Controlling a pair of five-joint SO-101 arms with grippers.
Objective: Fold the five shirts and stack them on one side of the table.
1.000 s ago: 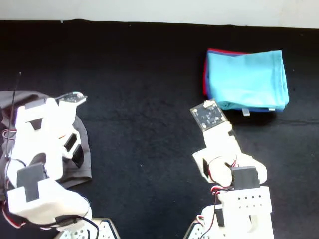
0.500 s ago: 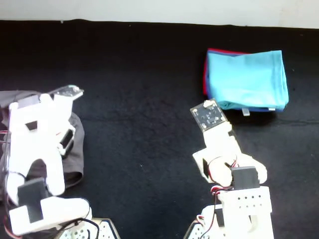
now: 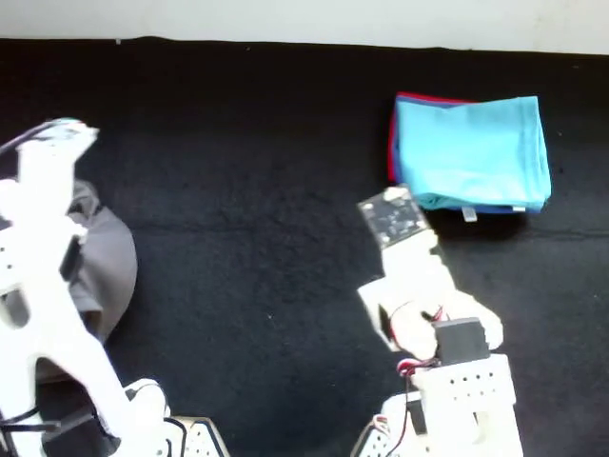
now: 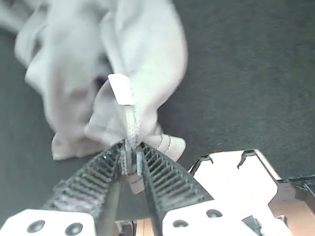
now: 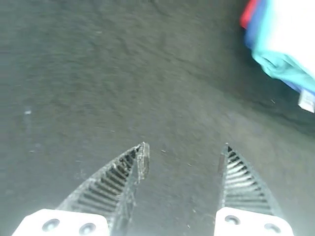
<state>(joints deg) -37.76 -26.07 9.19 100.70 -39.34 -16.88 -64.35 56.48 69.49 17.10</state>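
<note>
Your left gripper [image 4: 130, 150] is pinching a fold of the grey shirt [image 4: 142, 59] between closed fingers, with the rest of the cloth bunching just beyond the tips. Your right gripper [image 5: 184, 152] is spreading its fingers wide around nothing, and the folded shirt stack [image 5: 288, 44] is lying well beyond one fingertip.

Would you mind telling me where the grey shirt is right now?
In the high view the grey shirt is bunched at the far left, across from the folded stack; the left gripper has its jaws shut on it.
</note>
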